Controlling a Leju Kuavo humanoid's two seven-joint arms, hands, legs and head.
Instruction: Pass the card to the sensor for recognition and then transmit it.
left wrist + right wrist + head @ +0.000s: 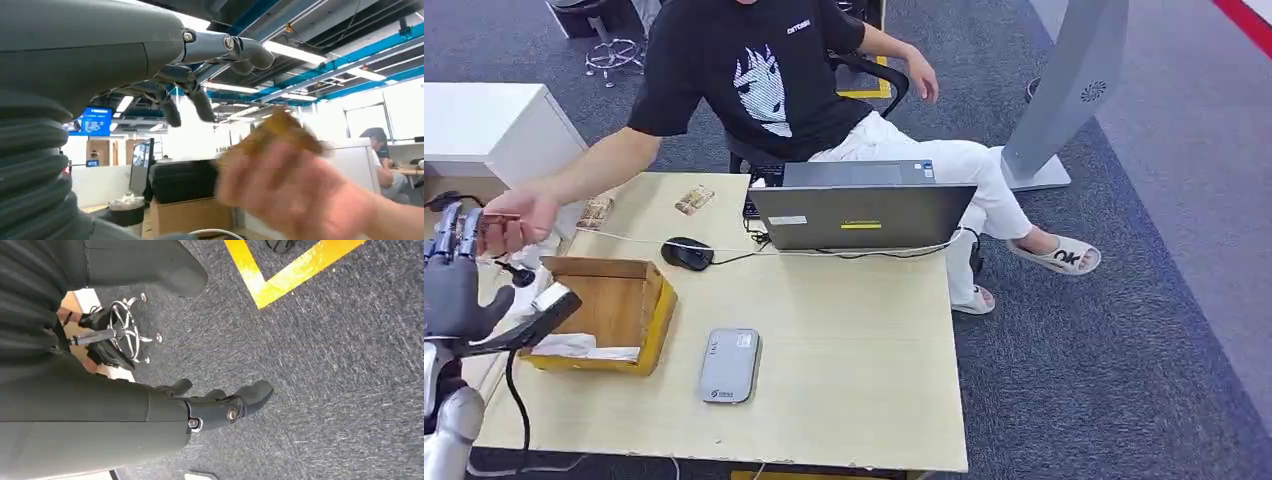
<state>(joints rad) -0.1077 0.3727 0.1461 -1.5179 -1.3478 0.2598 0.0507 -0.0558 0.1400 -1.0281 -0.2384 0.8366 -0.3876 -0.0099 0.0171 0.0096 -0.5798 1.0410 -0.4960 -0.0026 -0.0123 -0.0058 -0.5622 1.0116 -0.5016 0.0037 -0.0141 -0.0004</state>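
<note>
Head view has the left robot hand (452, 275) raised off the table's left edge, fingers upright and spread, holding nothing. Just beside its fingertips a person's hand (516, 222) grips the card (502, 217), which touches or nearly touches those fingers (the left wrist view blurs the card (277, 131) and the person's hand alike). On the table (854, 350) an open wooden box (609, 305) sits near the left edge, a grey sensor (729, 365) beside it toward the front edge, a mouse (687, 253) and a laptop (864, 212) toward the back edge. Bare tabletop runs from the sensor to the right edge. Right robot hand (220, 405) hangs over grey carpet, fingers loosely apart, empty.
</note>
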